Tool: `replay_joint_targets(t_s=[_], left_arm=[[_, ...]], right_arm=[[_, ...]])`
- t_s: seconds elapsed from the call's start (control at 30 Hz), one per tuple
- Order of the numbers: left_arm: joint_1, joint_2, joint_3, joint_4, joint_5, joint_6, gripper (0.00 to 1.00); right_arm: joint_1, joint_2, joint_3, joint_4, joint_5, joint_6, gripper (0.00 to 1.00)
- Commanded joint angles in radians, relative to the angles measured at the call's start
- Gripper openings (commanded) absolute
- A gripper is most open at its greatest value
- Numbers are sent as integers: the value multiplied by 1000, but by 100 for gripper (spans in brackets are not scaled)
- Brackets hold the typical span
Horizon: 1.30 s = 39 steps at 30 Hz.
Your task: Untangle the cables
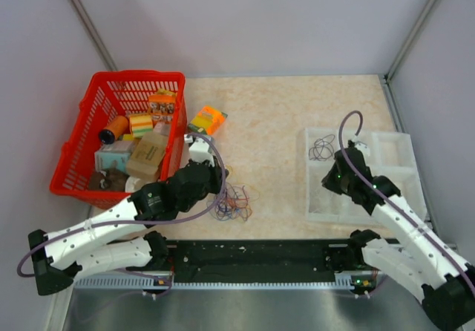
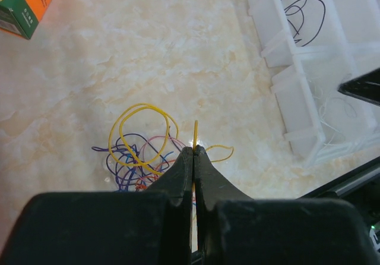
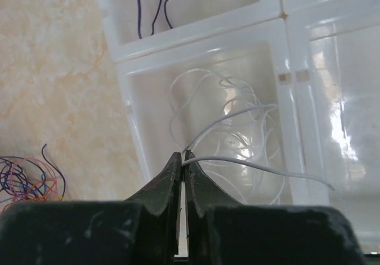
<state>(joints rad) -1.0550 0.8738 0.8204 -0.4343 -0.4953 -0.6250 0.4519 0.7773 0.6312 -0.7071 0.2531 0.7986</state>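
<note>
- The main clump of cables (image 1: 231,201) sits on the marble-look table (image 1: 297,108) near the front edge, right by the left arm. It's well apart from the white tray (image 1: 308,175) on the right.
- Up close it's a loose nest of hair-thin loops, blue, purple, a bit of red/orange, all crossing over each other and lying flat.
- The left gripper (image 2: 194,152) has its fingers pressed together on a yellow wire (image 2: 196,135). A short stub pokes straight up past the tips. Two big yellow loops arc over the clump to the left, and a small loop trails to the right.
- The right gripper (image 3: 182,158) is also pinched tight, holding a white wire (image 3: 237,159) over a tray compartment. The rest of that wire curls in pale loops inside the same compartment, hard to make out against the white plastic.
- The next compartment further from the arms holds a dark wire (image 2: 306,15) by itself, in a few open loops.
- A red basket (image 1: 89,138) of boxes sits at the left, with an orange box (image 1: 209,118) just outside it.
</note>
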Motion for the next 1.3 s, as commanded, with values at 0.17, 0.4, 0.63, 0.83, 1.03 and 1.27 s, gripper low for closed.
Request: replay_joint_targets(t_s=[0.17, 0.4, 0.63, 0.83, 1.03, 1.27], left_arm=[[3, -62, 0, 38, 60, -1, 0], [3, -38, 28, 65, 90, 53, 0], [1, -30, 28, 75, 92, 53, 0], [1, -38, 32, 68, 109, 50, 0], [3, -62, 39, 66, 129, 41, 0], [3, -59, 117, 55, 190, 8, 0]], right_arm=[[-38, 209, 13, 181, -311, -176, 11], [-39, 51, 74, 11, -296, -237, 53], [-39, -84, 125, -150, -255, -145, 64], [-39, -131, 45, -192, -98, -9, 49], [-39, -112, -57, -89, -55, 47, 40], [4, -113, 24, -2, -97, -140, 26]])
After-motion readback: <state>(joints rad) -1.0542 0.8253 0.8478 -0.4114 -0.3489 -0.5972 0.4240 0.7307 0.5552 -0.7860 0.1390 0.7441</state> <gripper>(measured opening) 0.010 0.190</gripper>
